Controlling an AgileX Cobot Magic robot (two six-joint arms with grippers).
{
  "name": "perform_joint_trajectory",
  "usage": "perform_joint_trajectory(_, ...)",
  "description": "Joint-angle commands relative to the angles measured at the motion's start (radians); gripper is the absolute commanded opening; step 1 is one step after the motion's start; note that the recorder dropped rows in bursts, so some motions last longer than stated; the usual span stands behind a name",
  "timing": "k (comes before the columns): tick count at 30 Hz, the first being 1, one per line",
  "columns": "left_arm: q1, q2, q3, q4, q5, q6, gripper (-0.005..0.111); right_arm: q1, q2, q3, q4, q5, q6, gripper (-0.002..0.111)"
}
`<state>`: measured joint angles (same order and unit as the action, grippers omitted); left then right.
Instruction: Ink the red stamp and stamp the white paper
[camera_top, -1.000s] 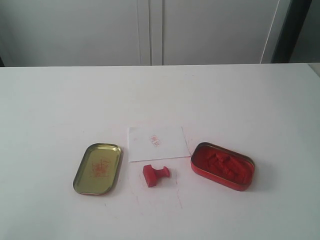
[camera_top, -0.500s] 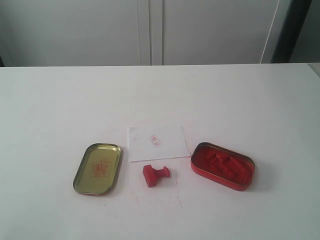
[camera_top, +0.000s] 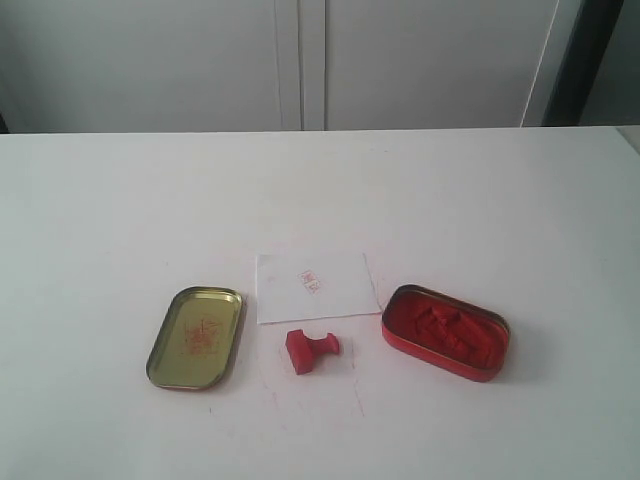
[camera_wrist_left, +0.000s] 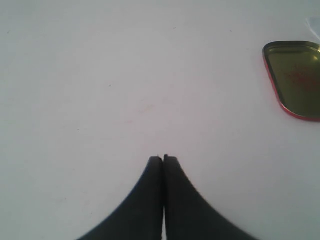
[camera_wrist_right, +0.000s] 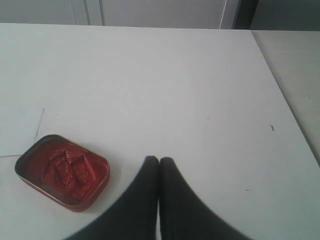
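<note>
The red stamp (camera_top: 311, 349) lies on its side on the white table, just in front of the white paper (camera_top: 314, 286), which bears a faint red print. To its right stands the open red ink tin (camera_top: 445, 331) (camera_wrist_right: 63, 170); the gold lid (camera_top: 196, 336) (camera_wrist_left: 297, 78) rests to its left. Neither arm shows in the exterior view. My left gripper (camera_wrist_left: 163, 159) is shut and empty over bare table, well away from the lid. My right gripper (camera_wrist_right: 159, 160) is shut and empty, a short way from the ink tin. A corner of the paper (camera_wrist_right: 17, 131) shows in the right wrist view.
The table's right edge (camera_wrist_right: 285, 100) runs close to the right gripper's side. White cabinet doors (camera_top: 300, 60) stand behind the table's far edge. Faint red smudges (camera_top: 350, 395) mark the tabletop near the stamp.
</note>
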<state>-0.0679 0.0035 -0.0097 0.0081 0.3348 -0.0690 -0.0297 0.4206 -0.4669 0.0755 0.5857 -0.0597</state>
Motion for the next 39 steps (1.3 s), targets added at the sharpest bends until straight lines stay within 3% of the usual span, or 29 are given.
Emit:
perform_joint_trajectory(1,0.001,-0.003,0.010,0.000,0.016,-0.002,0.000,0.000,-0.004,0.004,-0.003,-0.009,0.007,0.000)
perform_joint_trajectory(25,0.001,-0.003,0.010,0.000,0.016,-0.002,0.000,0.000,-0.011,0.004,-0.001,-0.011,0.007,0.000)
perform_joint_trajectory(33,0.001,-0.003,0.010,0.000,0.016,-0.002,0.000,0.000,-0.293,0.004,0.001,-0.011,0.007,0.000)
perform_joint_trajectory(39,0.001,-0.003,0.010,0.000,0.016,-0.002,0.000,0.000,-0.350,0.004,0.001,-0.011,0.007,0.000)
